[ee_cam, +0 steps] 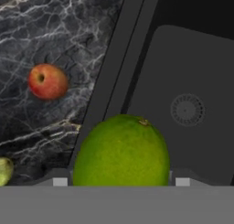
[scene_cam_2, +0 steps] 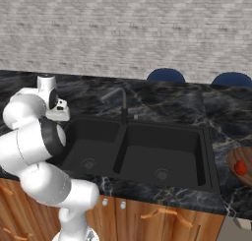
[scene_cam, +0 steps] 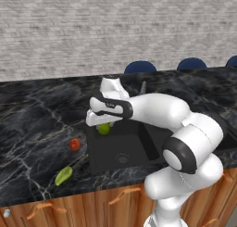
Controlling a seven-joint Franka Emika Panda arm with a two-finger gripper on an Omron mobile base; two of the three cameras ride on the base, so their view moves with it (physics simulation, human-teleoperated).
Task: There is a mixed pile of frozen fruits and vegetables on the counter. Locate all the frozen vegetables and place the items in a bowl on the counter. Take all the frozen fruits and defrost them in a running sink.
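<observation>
My gripper [scene_cam: 102,125] is shut on the round green ball [scene_cam: 104,128], which hangs just above the left rim of the black sink [scene_cam: 122,147]. In the hand view the green ball [ee_cam: 121,150] sits large between the fingertips, with the left basin's drain [ee_cam: 186,109] above and to the right of it. The red-orange ball [scene_cam: 75,144] lies on the black marble counter [scene_cam: 32,129] left of the sink, and shows again as the red-orange ball [ee_cam: 48,81] in the hand view. The yellow-green oblong [scene_cam: 63,175] lies near the counter's front edge. A red chunk [scene_cam_2: 240,167] rests in the wooden bowl [scene_cam_2: 237,156] at the far right.
The slim dark faucet [scene_cam_2: 122,105] stands behind the divider of the double basin [scene_cam_2: 162,154]. Blue chair backs [scene_cam: 140,66] show beyond the counter. Wooden cabinet fronts [scene_cam: 92,205] run below the counter edge.
</observation>
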